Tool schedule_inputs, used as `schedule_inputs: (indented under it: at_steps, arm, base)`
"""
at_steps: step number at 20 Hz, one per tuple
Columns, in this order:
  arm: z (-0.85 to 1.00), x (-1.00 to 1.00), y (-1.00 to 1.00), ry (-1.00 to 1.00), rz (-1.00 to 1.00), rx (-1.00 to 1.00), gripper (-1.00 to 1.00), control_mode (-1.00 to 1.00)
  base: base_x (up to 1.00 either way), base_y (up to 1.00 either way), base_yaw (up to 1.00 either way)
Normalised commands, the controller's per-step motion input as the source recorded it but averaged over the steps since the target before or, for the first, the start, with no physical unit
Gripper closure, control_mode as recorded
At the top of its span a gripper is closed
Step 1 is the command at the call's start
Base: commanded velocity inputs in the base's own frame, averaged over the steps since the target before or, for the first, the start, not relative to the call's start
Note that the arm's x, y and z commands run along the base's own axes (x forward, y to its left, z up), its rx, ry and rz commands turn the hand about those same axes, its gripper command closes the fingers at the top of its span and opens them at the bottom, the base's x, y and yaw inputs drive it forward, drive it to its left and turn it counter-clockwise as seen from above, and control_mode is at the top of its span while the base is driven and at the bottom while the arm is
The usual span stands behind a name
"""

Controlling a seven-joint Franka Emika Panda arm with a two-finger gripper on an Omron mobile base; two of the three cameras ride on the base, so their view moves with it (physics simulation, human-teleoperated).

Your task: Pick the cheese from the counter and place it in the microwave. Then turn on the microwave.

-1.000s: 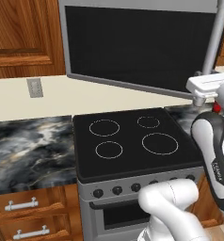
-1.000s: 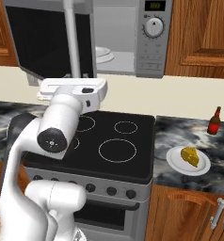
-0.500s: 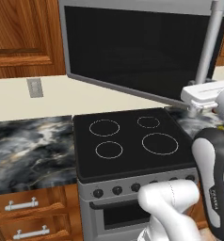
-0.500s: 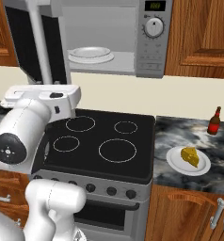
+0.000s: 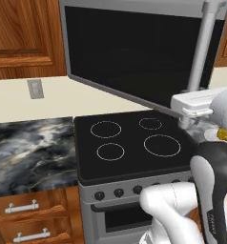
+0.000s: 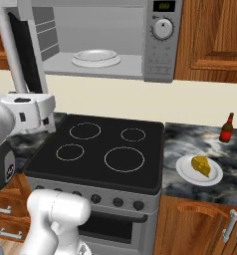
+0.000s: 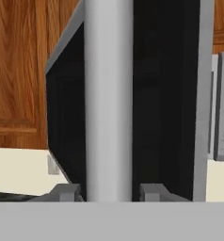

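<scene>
Microwave [image 6: 155, 45] door [image 5: 129, 52] swung wide open, dark glass panel hanging out over the stovetop [image 5: 134, 143]. Cavity shows a white turntable plate [image 6: 95, 57]; control panel with round white knob [image 6: 163, 29] and green display [image 6: 164, 6] on the right side.

Gripper [image 7: 109, 190] is at the door's long silver bar handle [image 7: 108, 99]: in the hand view the bar runs straight up between the two finger tips [image 7: 67, 192], one tip on each side. Jaws open around the handle; whether the tips are actually touching it I can't tell from this angle. In the left base view the white hand sits just under the lower end of the handle [image 5: 201, 47].

Cheese [image 6: 201, 165] is on the small white plate [image 6: 186, 173] on the marbled counter [image 6: 200, 142], right of the stovetop, well apart from the gripper. Brown bottle with red label [image 6: 226, 128] stands upright behind the plate, near the wall.

Oven front with black knobs [image 6: 118, 201] below the stovetop. Wall socket [image 5: 35, 88] above the counter's left section.
</scene>
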Motion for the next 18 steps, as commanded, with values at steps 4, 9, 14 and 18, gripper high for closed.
schedule_inputs:
  at_steps: [4,9,14,18]
  arm:
    - [0.00,-0.36,0.49,0.04,0.00,-0.01,1.00,-1.00]
    - [0.00,-0.25,0.46,0.00,0.00,-0.02,1.00,-1.00]
    - [0.00,-0.19,0.50,0.00,0.02,-0.03,1.00,-1.00]
    - [0.00,-0.11,0.52,0.00,0.02,-0.02,1.00,-1.00]
  base:
    - [0.00,0.00,0.00]
    - [0.00,0.00,0.00]
    - [0.00,0.00,0.00]
    - [0.00,0.00,0.00]
